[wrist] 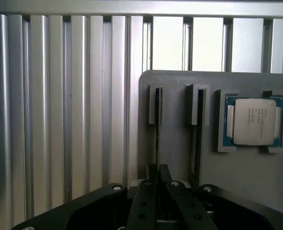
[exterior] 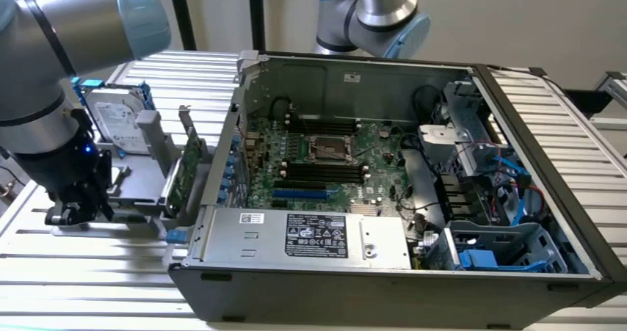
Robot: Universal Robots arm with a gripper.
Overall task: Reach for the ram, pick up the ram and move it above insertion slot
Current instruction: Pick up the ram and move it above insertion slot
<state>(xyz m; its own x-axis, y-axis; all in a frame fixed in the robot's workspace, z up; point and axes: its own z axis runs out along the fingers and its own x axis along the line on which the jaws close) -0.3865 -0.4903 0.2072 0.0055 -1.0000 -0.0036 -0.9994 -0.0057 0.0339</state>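
Black jaws sit closest to us, almost closed, their fingertips point(wrist: 151, 172) pinching, as far as we can judge, the upper edge of the ram point(wrist: 157, 139), which stands on edge in a slot of the grey holder point(wrist: 179, 81). We read the step in hand as securing that grip. Doing it well means keeping the fingertips flat on the stick's two faces and square to the slot, so nothing tilts or binds against the guides. We cannot tell how much of the stick runs beneath the jaws, so we cannot call the hold centred. Its long axis lies level along the slot, pointing away from the jaws toward the holder's far rim, thin edge upward, one face turned toward the processor chip point(wrist: 254, 120). A second slot point(wrist: 195, 139) lies between them. The holder rests on the slatted worktop point(wrist: 60, 120), to the exterior view's left of the open computer case point(exterior: 392, 272).
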